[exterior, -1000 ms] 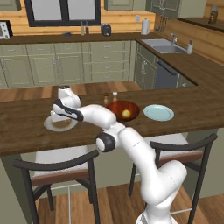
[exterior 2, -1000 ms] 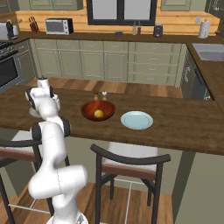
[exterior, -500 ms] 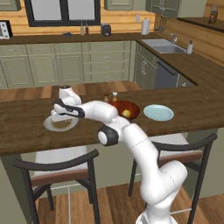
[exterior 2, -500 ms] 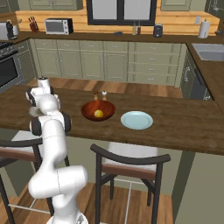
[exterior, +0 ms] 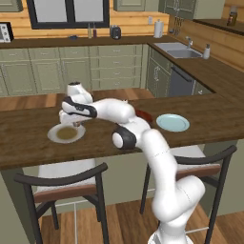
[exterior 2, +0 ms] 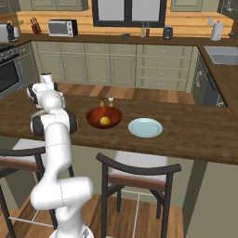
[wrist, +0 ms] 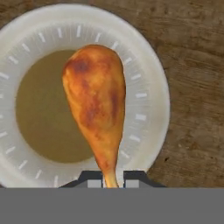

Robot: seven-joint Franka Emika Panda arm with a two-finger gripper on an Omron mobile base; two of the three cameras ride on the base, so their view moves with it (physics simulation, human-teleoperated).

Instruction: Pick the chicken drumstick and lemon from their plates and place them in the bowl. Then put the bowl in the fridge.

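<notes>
Wooden counter (exterior: 28, 143) with the arm reaching to its left part, seen from the left base camera, the right base camera and the hand camera. The gripper (wrist: 110, 180) hangs directly over the white-rimmed plate (wrist: 153, 87), which lies about midway between the counter's front and far edges, towards its left end (exterior: 66, 133). In the hand view the chicken drumstick (wrist: 96, 100) extends away from the gripper: its thin tapered end sits between the two dark fingertips (wrist: 94, 179), which stand close on either side of it with only the bone end separating them, and its broad browned end points to the far rim of the plate. The narrow gap shows the fingers closed on the drumstick's tip. Whether the drumstick rests on the plate's brownish centre or hangs just above it cannot be told. In the left base view the gripper (exterior: 70, 125) is just above the plate, and the drumstick itself is too small to make out there.

The reddish-brown bowl (exterior 2: 104, 116) stands near the middle of the counter, well apart from the gripper, with the lemon (exterior 2: 105, 121) lying inside it. Just to the bowl's right, towards the front edge, lies the pale green-blue plate (exterior 2: 145, 127). Two small bottles (exterior 2: 106, 101) stand just behind the bowl, towards the counter's far edge.
</notes>
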